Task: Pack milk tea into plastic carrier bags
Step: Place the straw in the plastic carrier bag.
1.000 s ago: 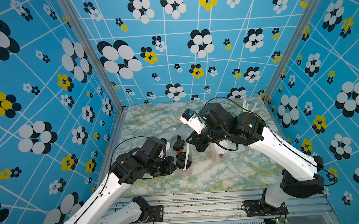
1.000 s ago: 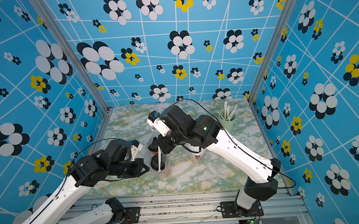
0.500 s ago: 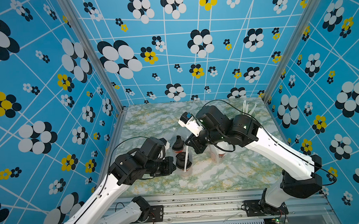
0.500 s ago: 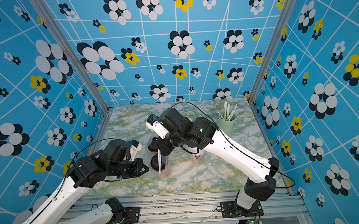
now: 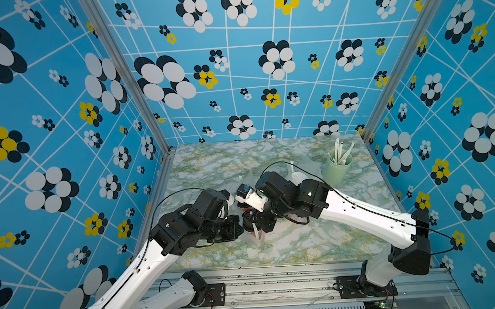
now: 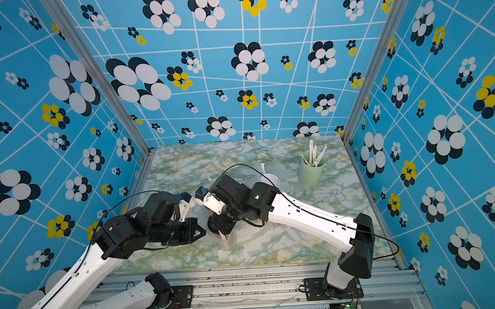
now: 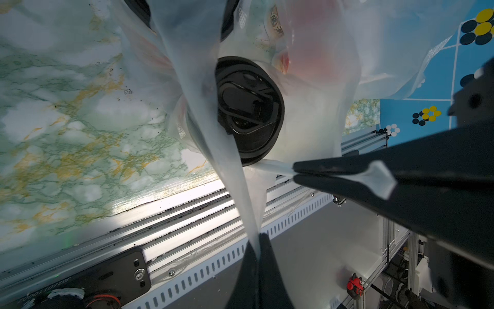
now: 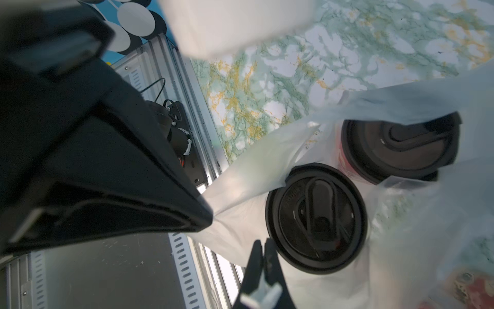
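Milk tea cups (image 8: 316, 222) with black lids stand side by side inside a clear carrier bag (image 8: 240, 171), in the front half of the marble table (image 5: 305, 246), directly under the two gripper tips. The left gripper (image 7: 258, 238) is pinched tight on one handle strip of the bag, which runs taut up from beside the nearer lid. The right gripper (image 7: 295, 173) is clamped on a white wrapped straw, its tips just beside that lid's rim. A green straw cup (image 5: 336, 170) stands well apart, near the far right corner.
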### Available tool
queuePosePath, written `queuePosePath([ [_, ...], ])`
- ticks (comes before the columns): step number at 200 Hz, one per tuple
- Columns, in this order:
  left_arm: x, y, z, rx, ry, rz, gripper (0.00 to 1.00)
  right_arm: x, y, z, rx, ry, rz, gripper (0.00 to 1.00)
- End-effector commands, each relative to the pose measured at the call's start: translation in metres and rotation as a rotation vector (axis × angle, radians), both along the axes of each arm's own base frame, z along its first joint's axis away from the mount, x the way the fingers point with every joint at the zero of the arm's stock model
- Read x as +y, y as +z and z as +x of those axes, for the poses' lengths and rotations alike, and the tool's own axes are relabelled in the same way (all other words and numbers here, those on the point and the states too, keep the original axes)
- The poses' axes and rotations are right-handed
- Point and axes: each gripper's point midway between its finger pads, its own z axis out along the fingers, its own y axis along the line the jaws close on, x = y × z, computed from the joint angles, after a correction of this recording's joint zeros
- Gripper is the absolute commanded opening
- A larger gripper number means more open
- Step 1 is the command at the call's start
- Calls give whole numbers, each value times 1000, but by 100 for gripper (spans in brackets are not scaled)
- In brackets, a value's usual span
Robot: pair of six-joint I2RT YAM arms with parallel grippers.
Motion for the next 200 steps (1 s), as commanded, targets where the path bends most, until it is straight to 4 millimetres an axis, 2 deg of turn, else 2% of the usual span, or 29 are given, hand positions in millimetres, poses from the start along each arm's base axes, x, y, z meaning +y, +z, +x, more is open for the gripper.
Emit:
queuePosePath([
  [1, 0, 2, 1, -9, 8, -7, 0, 12, 5, -5, -78, 81, 98, 0],
  [51, 1, 3, 2, -11, 15, -4, 0, 14, -31, -10, -86, 125, 128, 0],
  [71, 1, 3, 2, -11, 19, -3, 0, 11, -46, -13, -78, 141, 107, 4],
  [87, 2, 4, 2, -17, 20, -3, 0, 8, -49, -13, -83, 142, 95, 7],
  [106, 4, 9, 3, -33, 18, 7, 1, 6, -32, -13, -101, 136, 115, 23],
  [130, 10, 21, 8, -85, 23, 23, 29, -3, -5, -8, -149, 112, 122, 40],
  [156, 21, 37, 23, -156, 62, 38, 50, -23, 27, 6, -199, 51, 130, 46],
  [184, 34, 48, 47, -208, 107, 56, 56, -54, 68, 28, -266, -62, 195, 49],
  [200, 47, 50, 65, -233, 149, 84, 62, -82, 84, 52, -327, -188, 194, 51],
])
